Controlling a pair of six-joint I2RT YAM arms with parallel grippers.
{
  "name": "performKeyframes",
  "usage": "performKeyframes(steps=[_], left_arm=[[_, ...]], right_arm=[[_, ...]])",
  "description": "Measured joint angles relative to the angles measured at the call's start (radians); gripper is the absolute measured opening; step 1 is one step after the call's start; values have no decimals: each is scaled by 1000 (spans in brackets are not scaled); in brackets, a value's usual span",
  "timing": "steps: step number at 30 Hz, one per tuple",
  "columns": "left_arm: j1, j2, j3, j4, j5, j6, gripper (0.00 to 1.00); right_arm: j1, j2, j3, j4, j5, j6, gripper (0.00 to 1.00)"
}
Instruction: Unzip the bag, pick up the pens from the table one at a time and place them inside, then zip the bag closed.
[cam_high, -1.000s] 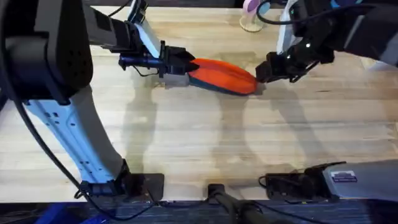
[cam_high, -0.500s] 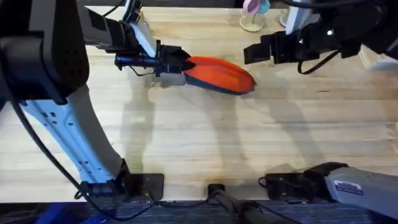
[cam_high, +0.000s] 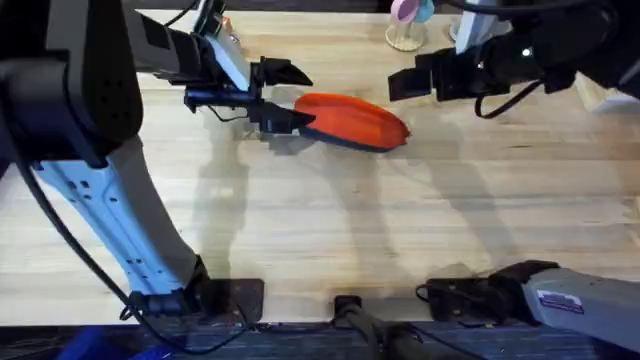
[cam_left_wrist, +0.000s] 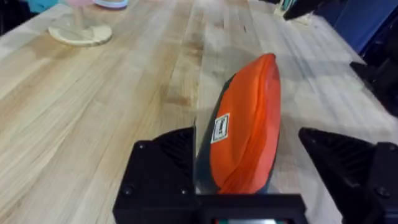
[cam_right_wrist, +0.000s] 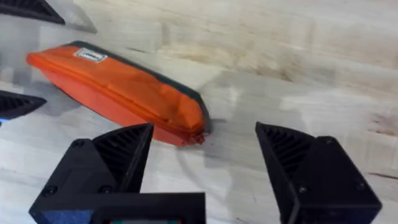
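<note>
The orange bag (cam_high: 352, 119) lies on the table (cam_high: 320, 220) at the back middle, its navy underside showing along the lower edge. My left gripper (cam_high: 287, 96) is open, one finger on each side of the bag's left end (cam_left_wrist: 249, 124), without pinching it. My right gripper (cam_high: 402, 86) is open and holds nothing. It hangs above and behind the bag's right end (cam_right_wrist: 186, 112). I see no gap along the bag's zipper. The pens are out of view.
A pink and teal object on a round wooden stand (cam_high: 405, 28) sits at the table's back edge, behind the right gripper. A pale box (cam_high: 603, 92) shows at the far right. Bare wood stretches from the bag to the arm bases.
The right gripper left the bag's right end and rose and moved back. The left gripper, shut on the bag's left end before, has opened. The bag stayed in place.
</note>
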Motion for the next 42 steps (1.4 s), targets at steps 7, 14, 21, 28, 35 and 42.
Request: performKeyframes(steps=[7, 14, 21, 28, 35, 42], left_arm=[[0, -4, 0, -35, -140, 0, 996], [0, -188, 0, -83, -363, -1, 996], [0, -380, 1, -170, -538, -71, 996], [0, -589, 1, -243, -700, -259, 996], [0, -811, 1, -360, -925, -531, 996], [0, -883, 1, -452, -1035, -712, 995]], right_arm=[[0, 0, 0, 41, 0, 0, 996], [0, 0, 0, 64, 0, 0, 996], [0, 0, 0, 66, 0, 0, 997], [1, 0, 0, 31, 0, 3, 996], [1, -50, 0, -35, 0, 3, 997], [1, -144, 0, -62, 0, 3, 997]])
